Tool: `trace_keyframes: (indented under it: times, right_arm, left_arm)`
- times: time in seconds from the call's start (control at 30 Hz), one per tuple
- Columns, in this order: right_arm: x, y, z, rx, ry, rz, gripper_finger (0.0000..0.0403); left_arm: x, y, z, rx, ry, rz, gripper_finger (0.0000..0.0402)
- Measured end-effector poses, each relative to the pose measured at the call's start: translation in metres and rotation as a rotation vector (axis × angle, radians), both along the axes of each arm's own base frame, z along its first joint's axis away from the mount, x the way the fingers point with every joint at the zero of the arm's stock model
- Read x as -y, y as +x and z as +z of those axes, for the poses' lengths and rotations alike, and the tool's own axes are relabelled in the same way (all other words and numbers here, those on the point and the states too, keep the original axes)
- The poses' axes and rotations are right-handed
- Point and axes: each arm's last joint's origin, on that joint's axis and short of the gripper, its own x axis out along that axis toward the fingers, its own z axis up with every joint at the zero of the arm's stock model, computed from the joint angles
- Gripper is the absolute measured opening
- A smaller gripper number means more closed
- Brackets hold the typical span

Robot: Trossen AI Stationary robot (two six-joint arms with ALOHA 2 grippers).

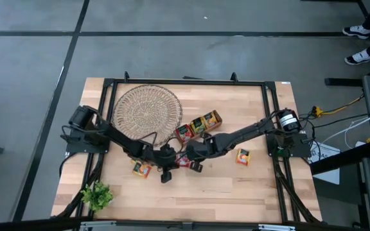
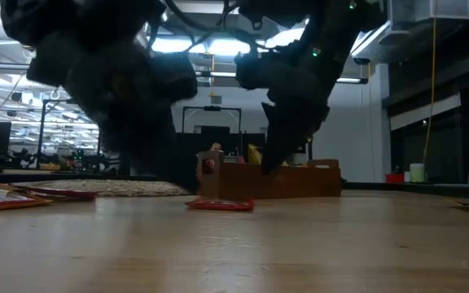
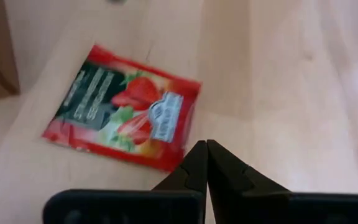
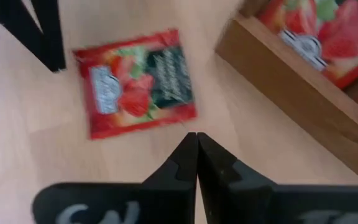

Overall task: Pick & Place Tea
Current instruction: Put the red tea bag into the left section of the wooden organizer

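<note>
Meanwhile, both grippers hover empty with fingers pressed together over the table's middle, the left gripper and right gripper flanking a red strawberry sachet lying flat, at seven o'clock from the wooden tray.

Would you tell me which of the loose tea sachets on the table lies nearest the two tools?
The red strawberry-printed sachet lying flat between the left tool and right tool; the orange-yellow sachets lie farther out to either side.
</note>
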Motion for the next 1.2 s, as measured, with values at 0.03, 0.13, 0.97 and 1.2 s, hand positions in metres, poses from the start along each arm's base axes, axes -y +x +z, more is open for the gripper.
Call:
trace_keyframes:
  times: [0.03,0.13,0.97,1.2]
  right_arm:
    - [0.002,-0.001,-0.001,-0.013,-0.003,-0.005,0.0010]
    - [0.003,-0.002,-0.001,-0.027,-0.009,-0.001,0.0010]
    - [0.011,-0.034,-0.042,-0.007,0.196,-0.055,0.0156]
    - [0.012,-0.034,-0.043,0.001,0.197,-0.055,0.0156]
  left_arm:
    - [0.000,0.000,-0.003,-0.011,0.000,0.004,0.0002]
    - [-0.002,0.002,-0.012,-0.035,-0.013,0.026,0.0002]
    - [0.000,-0.005,-0.003,-0.021,0.160,0.032,0.0002]
    - [0.003,0.001,0.005,0.075,0.165,-0.007,0.0002]
